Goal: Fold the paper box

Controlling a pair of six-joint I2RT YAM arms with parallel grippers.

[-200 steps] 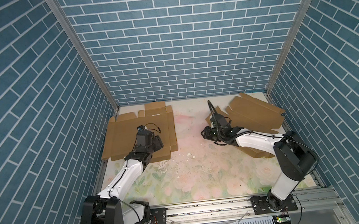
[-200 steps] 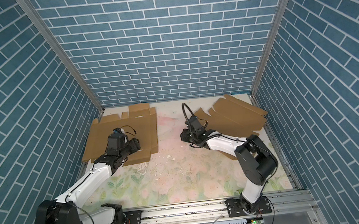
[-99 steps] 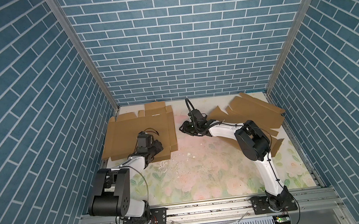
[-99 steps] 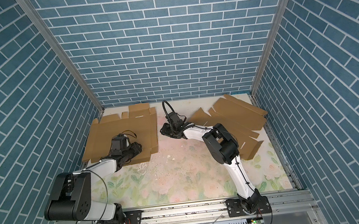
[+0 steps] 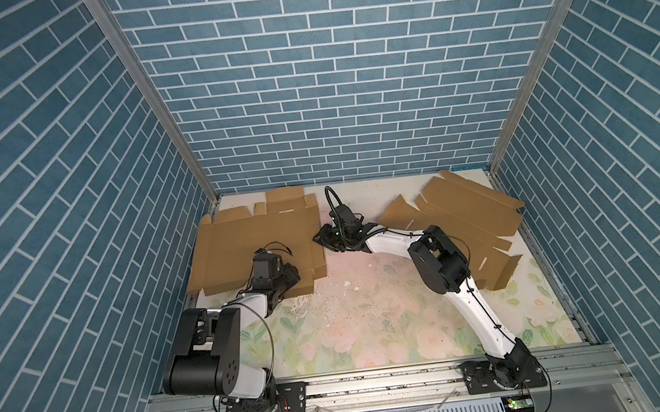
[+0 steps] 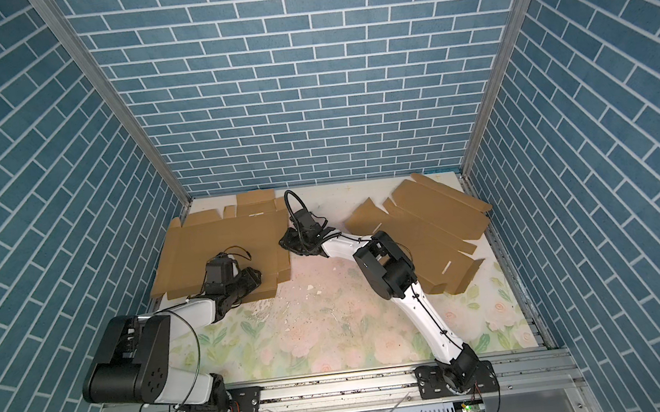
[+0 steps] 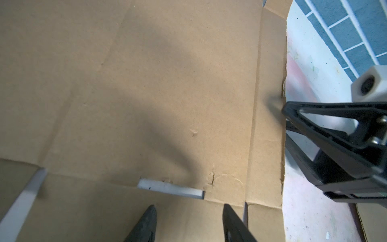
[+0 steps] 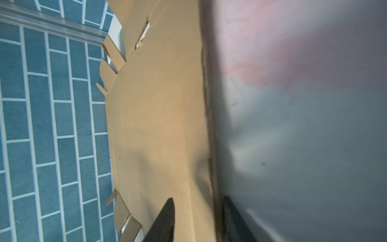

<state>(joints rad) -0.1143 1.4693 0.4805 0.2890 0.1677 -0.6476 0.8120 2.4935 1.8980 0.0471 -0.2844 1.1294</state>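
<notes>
Top views — floral tabletop (image 5: 374, 327) under flat cardboard (image 5: 256, 235), blue brick walls (image 5: 326, 69) around.

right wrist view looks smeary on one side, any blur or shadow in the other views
Right wrist view: the tabletop beside the left cardboard sheet is soft, grey, out of focus. Left wrist view: a broad shadow crosses the sheet. Both top views: sharp, evenly lit.

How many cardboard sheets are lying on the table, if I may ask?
2: left sheet far left, under the left gripper; right sheet far right. Stacked ones may hide.
</notes>
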